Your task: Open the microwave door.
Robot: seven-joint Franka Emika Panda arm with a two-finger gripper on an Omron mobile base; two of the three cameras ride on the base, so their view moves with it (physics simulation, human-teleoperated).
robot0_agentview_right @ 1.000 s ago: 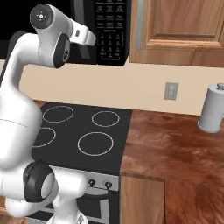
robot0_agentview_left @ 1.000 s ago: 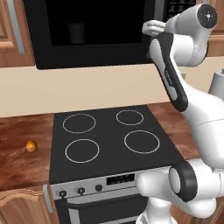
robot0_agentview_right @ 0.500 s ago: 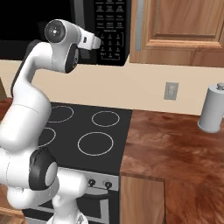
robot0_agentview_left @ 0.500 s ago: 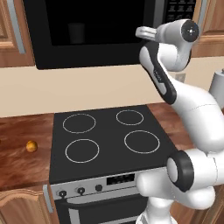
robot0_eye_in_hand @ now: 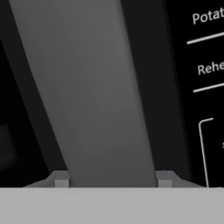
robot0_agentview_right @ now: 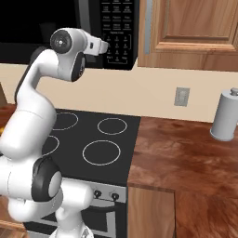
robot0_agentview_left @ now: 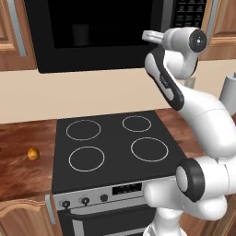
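The microwave (robot0_agentview_left: 106,34) hangs above the stove, its black door (robot0_agentview_left: 92,32) shut. A vertical grey bar handle (robot0_agentview_left: 167,16) runs along the door's right edge, next to the keypad strip (robot0_agentview_right: 119,28). My gripper (robot0_agentview_left: 147,36) is raised to the microwave's lower right, right at that handle. In the hand view the handle (robot0_eye_in_hand: 87,96) fills the middle, tilted, and passes between my two fingertips (robot0_eye_in_hand: 61,179). My gripper (robot0_eye_in_hand: 113,180) stands open, one fingertip on each side of the bar. Seen from the right, the gripper (robot0_agentview_right: 106,46) points at the microwave front.
A black four-ring stove (robot0_agentview_left: 110,143) lies below the arm. A small orange thing (robot0_agentview_left: 32,153) sits on the wooden counter to the left. A grey paper-towel roll (robot0_agentview_right: 225,122) stands on the right counter near a wall outlet (robot0_agentview_right: 181,96). Wooden cabinets (robot0_agentview_right: 195,28) flank the microwave.
The arm has reached forward and slightly down towards the microwave, bringing the hand up to the door handle. The door has stayed shut.
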